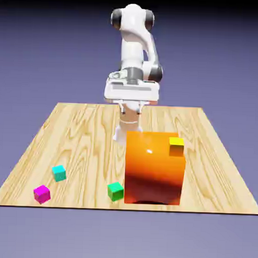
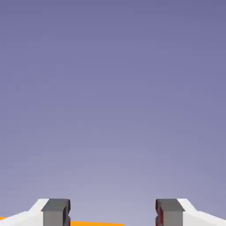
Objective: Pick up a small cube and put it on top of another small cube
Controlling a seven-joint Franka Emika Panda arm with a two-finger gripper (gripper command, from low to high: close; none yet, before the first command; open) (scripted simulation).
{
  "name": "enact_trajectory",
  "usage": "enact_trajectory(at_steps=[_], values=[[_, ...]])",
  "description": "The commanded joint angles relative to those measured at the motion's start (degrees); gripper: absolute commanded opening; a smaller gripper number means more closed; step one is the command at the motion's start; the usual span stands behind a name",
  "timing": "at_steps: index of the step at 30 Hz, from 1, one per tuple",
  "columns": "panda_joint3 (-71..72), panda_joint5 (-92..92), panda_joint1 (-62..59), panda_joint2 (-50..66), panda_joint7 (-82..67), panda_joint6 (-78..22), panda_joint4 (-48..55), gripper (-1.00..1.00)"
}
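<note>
- Pink cube (image 1: 42, 193) sits near the front corner of the wooden tabletop (image 1: 78, 129), on the exterior view's left, well apart from everything but the teal one.
- Green cube (image 1: 116, 191), the one it has to go on, is further to the exterior view's right, just beside the front left edge of the big orange block (image 1: 154, 168). Can't tell if they touch.
- Nothing's been picked up yet, so I'd say we're right at the start, the reach-for-the-pink-cube step.
- The hand (image 2: 113, 214) is spread apart with nothing between the fingers (image 2: 56, 212); its own camera only shows blue-violet backdrop and a sliver of orange at the bottom, so it isn't aimed at either cube.
- Next move probably means swinging out over that front corner and dropping down on the pink cube with the fingers straddling it.
- Teal cube (image 1: 59, 172) sits near the pink one, a bit further back, so easy to nudge or grab by mistake.
- Orange block is the real nuisance: it stands right next to the green cube, so the drop-off side is tight. A yellow cube (image 1: 176, 146) sits on its top corner.
</note>
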Motion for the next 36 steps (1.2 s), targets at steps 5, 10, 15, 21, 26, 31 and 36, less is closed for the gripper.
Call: enact_trajectory(at_steps=[5,10,15,21,26,31,36], values=[[2.31,-1.43,-7.01,10.39,2.17,-7.83,9.37,0.00],[4.62,-2.85,-14.01,20.77,4.33,-15.65,18.75,0.00],[6.92,-4.27,-21.02,31.15,6.50,-23.48,28.12,0.00],[9.69,-5.98,-29.42,43.61,9.10,-32.87,39.36,0.00],[12.00,-7.41,-36.43,53.99,11.26,-40.69,48.74,0.00],[14.31,-8.83,-43.43,64.37,13.43,-48.52,58.11,0.00],[15.84,-9.78,-48.09,71.28,14.87,-53.73,64.34,0.00]])
